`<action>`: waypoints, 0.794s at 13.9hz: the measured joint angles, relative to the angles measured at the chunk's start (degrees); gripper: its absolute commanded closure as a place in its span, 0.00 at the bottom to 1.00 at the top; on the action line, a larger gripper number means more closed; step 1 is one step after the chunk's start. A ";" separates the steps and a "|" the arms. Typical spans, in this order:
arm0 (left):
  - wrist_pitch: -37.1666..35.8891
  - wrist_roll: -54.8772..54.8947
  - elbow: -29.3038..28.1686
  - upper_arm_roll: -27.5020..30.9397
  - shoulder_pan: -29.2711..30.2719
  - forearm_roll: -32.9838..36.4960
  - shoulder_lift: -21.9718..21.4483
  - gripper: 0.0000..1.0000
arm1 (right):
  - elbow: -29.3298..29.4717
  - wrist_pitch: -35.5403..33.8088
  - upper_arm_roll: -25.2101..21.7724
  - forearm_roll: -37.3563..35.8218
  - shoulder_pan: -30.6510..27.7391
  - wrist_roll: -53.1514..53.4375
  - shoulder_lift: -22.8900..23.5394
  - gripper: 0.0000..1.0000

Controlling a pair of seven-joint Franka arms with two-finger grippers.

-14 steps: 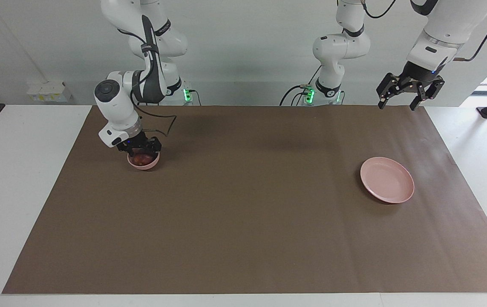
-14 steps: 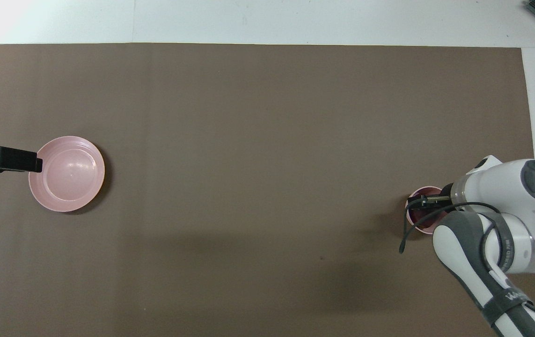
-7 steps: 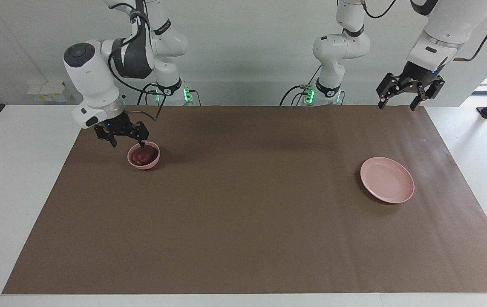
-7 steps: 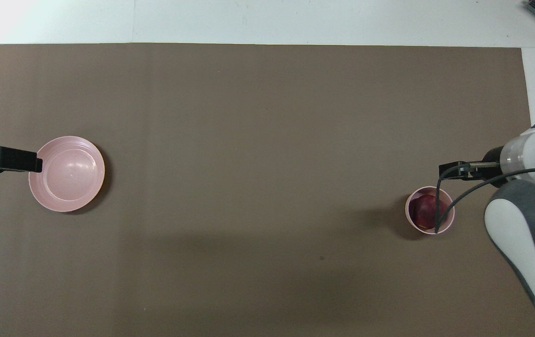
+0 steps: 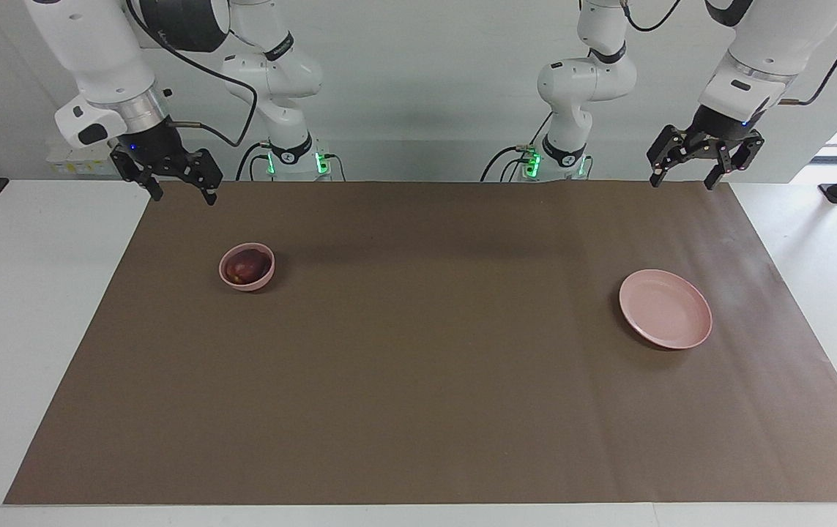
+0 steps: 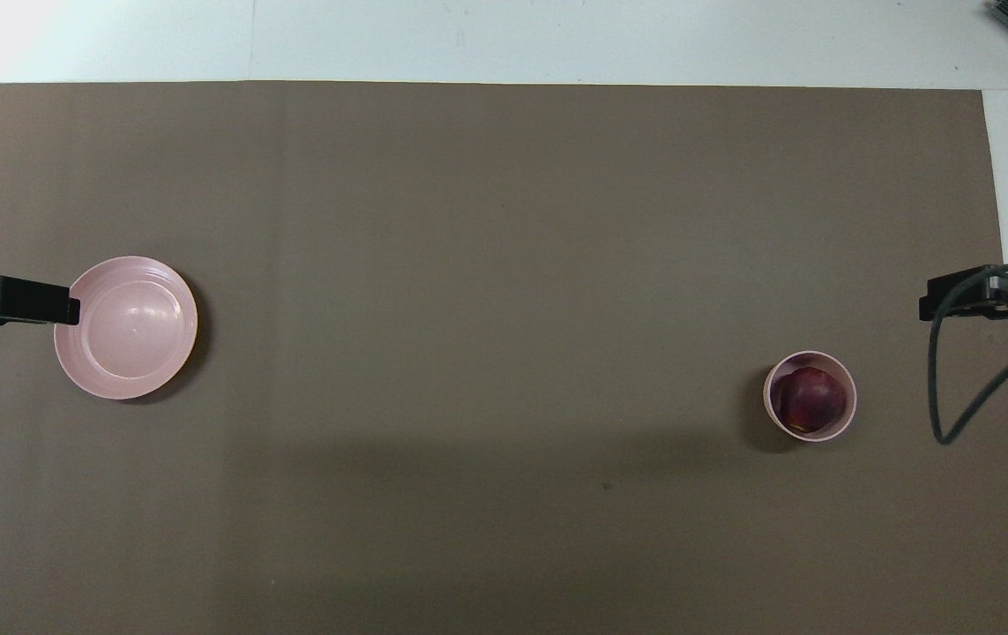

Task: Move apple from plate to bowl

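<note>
The dark red apple (image 5: 245, 265) lies in the small pink bowl (image 5: 250, 286) toward the right arm's end of the table; both also show in the overhead view, the apple (image 6: 810, 399) inside the bowl (image 6: 768, 402). The flat pink plate (image 5: 665, 308) is bare toward the left arm's end, and also shows in the overhead view (image 6: 126, 327). My right gripper (image 5: 185, 197) is open and empty, raised over the mat's edge by the robots, apart from the bowl; its tip shows in the overhead view (image 6: 934, 306). My left gripper (image 5: 682, 184) is open and empty, waiting raised over the mat's edge near the plate.
A brown mat (image 5: 425, 366) covers most of the white table (image 5: 15, 293). The right arm's black cable (image 6: 940, 388) hangs in a loop beside the bowl in the overhead view. Small white boxes (image 5: 85, 157) stand at the table's edge by the right arm.
My right gripper has let go of the apple in the bowl and risen up and away toward the robots' edge of the mat. The left arm has not moved.
</note>
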 measured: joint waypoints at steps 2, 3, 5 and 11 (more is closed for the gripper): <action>0.00 0.00 0.00 0.00 0.00 0.00 0.00 0.00 | 3.59 -3.52 0.06 0.00 0.02 0.01 1.57 0.00; 0.00 0.00 0.00 0.00 0.00 0.00 0.00 0.00 | 4.93 -4.09 0.13 0.00 0.09 0.01 2.38 0.00; 0.00 0.00 0.00 0.00 0.00 0.00 0.00 0.00 | 6.10 -4.11 0.37 0.00 0.30 0.02 3.39 0.00; 0.00 0.00 0.00 0.00 0.00 0.00 0.00 0.00 | 6.56 -3.86 0.73 0.00 0.73 0.08 3.78 0.00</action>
